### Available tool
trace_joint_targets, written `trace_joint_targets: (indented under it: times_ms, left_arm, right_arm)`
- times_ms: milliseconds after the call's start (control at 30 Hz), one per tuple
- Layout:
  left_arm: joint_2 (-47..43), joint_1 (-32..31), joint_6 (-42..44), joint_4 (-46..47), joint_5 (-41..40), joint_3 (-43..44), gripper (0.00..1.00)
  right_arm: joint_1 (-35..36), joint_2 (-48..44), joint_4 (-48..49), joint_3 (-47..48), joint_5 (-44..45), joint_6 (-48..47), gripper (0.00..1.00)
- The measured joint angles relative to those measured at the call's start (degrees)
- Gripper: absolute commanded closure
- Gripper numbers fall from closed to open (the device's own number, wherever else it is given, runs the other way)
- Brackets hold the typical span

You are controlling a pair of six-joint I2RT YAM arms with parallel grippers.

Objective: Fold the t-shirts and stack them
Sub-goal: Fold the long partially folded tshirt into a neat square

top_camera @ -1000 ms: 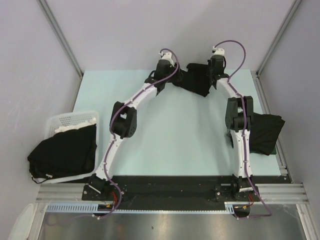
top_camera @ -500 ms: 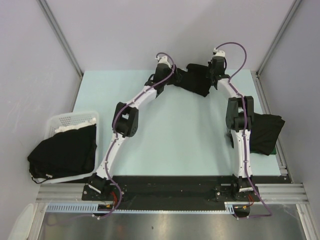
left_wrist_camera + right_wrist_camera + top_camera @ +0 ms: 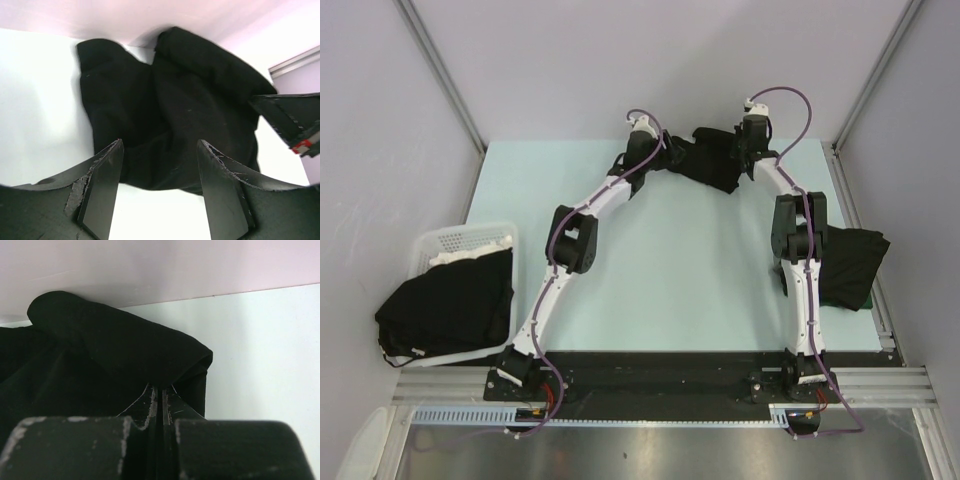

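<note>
Pale green table [image 3: 670, 270], and at its far edge lies a crumpled black t-shirt [image 3: 712, 160]. The right gripper [image 3: 159, 390] has its fingers pressed together on a fold of it. The left gripper [image 3: 160, 155] hangs just beside the shirt with its fingers apart — nothing in them. At the right edge of the table lies another black t-shirt [image 3: 850, 265]; at the left edge a white basket [image 3: 460, 240] holds more black shirts [image 3: 445, 305]. I think the step is spreading the crumpled shirt flat. Next the left gripper needs to drop and pinch a corner — then both can pull the cloth wide.
</note>
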Motion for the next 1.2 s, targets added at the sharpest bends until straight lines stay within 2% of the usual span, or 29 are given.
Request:
trace_joint_targets:
  times_ms: [567,733,1200]
  left_arm:
    - [1.8,-0.2,-3.1,2.6,3.2,1.0,0.37]
    - [2.4,-0.6,-4.5,2.6,3.9,1.0,0.42]
    - [2.9,-0.9,-5.9,1.7,4.5,1.0,0.82]
  right_arm:
    - [0.5,0.0,0.0,0.0,-0.4,0.0,1.00]
    - [0.3,0.0,0.0,0.0,-0.7,0.3,1.00]
    - [0.1,0.0,0.0,0.0,-1.4,0.8,1.00]
